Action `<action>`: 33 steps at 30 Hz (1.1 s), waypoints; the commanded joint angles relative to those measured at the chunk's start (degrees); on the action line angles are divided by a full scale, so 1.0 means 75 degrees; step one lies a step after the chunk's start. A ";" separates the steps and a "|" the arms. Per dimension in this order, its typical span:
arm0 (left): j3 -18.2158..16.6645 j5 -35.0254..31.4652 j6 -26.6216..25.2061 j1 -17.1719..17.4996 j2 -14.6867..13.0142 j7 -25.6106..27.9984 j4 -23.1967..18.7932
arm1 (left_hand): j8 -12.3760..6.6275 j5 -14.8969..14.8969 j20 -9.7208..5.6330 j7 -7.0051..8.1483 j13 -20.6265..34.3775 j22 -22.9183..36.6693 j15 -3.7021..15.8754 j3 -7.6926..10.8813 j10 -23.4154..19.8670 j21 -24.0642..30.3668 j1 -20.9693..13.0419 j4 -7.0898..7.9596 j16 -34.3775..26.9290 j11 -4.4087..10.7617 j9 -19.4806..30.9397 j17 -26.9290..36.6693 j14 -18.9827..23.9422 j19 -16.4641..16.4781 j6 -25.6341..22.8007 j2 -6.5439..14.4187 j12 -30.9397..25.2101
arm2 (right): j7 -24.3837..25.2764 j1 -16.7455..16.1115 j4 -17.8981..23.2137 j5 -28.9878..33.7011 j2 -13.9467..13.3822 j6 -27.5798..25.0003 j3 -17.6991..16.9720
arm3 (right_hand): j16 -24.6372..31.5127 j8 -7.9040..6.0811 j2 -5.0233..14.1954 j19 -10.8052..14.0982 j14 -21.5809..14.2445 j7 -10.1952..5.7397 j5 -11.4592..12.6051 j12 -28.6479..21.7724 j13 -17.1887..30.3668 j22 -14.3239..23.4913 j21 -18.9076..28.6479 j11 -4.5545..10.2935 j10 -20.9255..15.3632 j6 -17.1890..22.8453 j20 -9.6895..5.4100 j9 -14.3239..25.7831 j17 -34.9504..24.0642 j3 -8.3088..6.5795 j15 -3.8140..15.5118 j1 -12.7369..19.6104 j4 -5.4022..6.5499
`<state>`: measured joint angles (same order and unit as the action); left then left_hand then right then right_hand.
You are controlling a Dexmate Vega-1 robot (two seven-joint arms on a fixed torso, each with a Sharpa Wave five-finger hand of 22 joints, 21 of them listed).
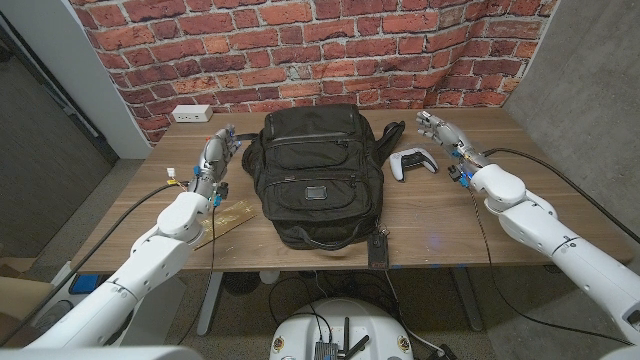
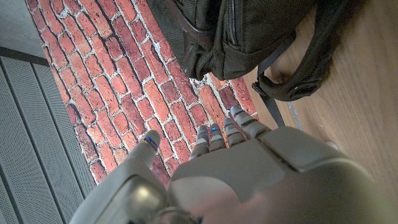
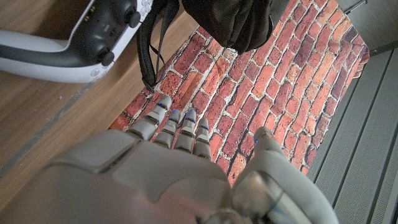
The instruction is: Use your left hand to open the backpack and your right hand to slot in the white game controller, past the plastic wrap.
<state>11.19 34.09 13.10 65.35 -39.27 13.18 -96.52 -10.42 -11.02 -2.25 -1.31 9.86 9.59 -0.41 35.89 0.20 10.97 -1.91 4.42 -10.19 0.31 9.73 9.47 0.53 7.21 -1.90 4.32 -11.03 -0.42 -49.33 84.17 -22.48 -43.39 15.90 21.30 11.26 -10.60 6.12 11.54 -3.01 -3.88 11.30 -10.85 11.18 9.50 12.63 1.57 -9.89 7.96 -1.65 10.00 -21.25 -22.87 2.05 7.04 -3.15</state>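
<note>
A black backpack point(image 1: 318, 172) is seen lying zipped shut at the middle of the wooden table point(image 1: 440, 225) in the head view, with the white game controller point(image 1: 412, 161) just beside it on the robot's right. The left hand point(image 1: 218, 152) and right hand point(image 1: 442, 130) are held with fingers spread, nothing gripped. Black thumbsticks on the controller point(image 3: 68, 38) are revealed by the right wrist view. The backpack's strap loop point(image 2: 298, 68) is shown by the left wrist view. Its contents cannot be told.
</note>
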 commanded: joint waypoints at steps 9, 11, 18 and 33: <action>-0.0319 -0.0125 -0.0243 0.0685 -0.0069 0.0515 -0.0734 | -0.0055 -0.0034 -0.0186 0.0037 0.0008 0.0009 -0.0004 0.0002 -0.0084 0.0000 0.0044 -0.0071 -0.0021 -0.0021 0.0035 0.0028 0.0099 0.0067 -0.0128 0.0305 -0.0012 | -0.0756 0.0868 -0.0701 0.1201 -0.0549 0.0392 0.0417 | -0.0006 0.0023 0.0052 -0.0251 -0.0032 -0.0135 -0.0049 0.0011 -0.0028 0.0017 -0.0157 0.0096 0.0128 -0.0122 0.0146 0.0029 0.0159 -0.0106 0.0204 0.0302 -0.0265; -0.0364 -0.0119 -0.0223 0.0754 -0.0034 0.0574 -0.0773 | -0.0055 -0.0034 -0.0187 0.0040 0.0008 0.0009 -0.0002 0.0003 -0.0088 0.0000 0.0044 -0.0073 -0.0020 -0.0006 0.0035 0.0027 0.0102 0.0068 -0.0135 0.0305 -0.0012 | -0.0838 0.0980 -0.0790 0.1338 -0.0578 0.0445 0.0487 | -0.0009 0.0028 0.0059 -0.0275 -0.0026 -0.0148 -0.0056 0.0013 -0.0029 0.0017 -0.0171 0.0099 0.0139 -0.0145 0.0170 0.0029 0.0175 -0.0122 0.0208 0.0331 -0.0292; -0.0471 -0.0016 -0.0148 0.0898 0.0126 0.0663 -0.0794 | -0.0056 -0.0034 -0.0190 0.0045 0.0008 0.0009 0.0004 0.0005 -0.0126 0.0004 0.0045 -0.0082 -0.0025 0.0023 0.0035 0.0027 0.0137 0.0090 -0.0163 0.0307 -0.0020 | -0.1063 0.1338 -0.1034 0.1796 -0.0650 0.0636 0.0712 | -0.0045 0.0049 0.0088 -0.0337 0.0090 -0.0197 -0.0084 0.0035 -0.0036 0.0020 -0.0219 0.0117 0.0261 -0.0321 0.0204 0.0034 0.0299 -0.0238 0.0141 0.0554 -0.0500; -0.0631 0.0088 -0.0463 0.0909 0.0050 0.0702 -0.0876 | -0.0041 -0.0034 -0.0189 0.0073 0.0009 0.0009 0.0013 0.0011 -0.0156 0.0004 0.0047 -0.0097 -0.0023 0.0060 0.0034 0.0027 0.0176 0.0111 -0.0177 0.0311 -0.0014 | -0.1657 0.2088 -0.1095 0.2848 -0.0967 0.0337 0.1206 | -0.0052 0.0022 -0.0025 -0.0472 0.0242 -0.0291 -0.0009 0.0042 -0.0035 0.0017 -0.0276 0.0196 0.0489 -0.0630 0.0221 0.0043 0.0537 -0.0496 0.0165 0.1177 -0.0957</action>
<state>7.38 33.87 11.44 71.90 -38.75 17.74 -102.62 -10.42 -11.02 -2.04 -0.85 9.87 9.59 -0.29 35.89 -0.51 10.96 -1.91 3.93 -10.15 0.42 9.73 9.47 1.26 7.41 -2.94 4.31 -11.03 -9.74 -39.79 77.31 -6.49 -48.10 19.86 26.44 11.01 -10.37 6.24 8.22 -1.66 -5.81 10.81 -10.59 10.93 9.48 10.76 3.00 -6.58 3.75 0.00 9.99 -17.27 -26.32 1.76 15.00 -9.87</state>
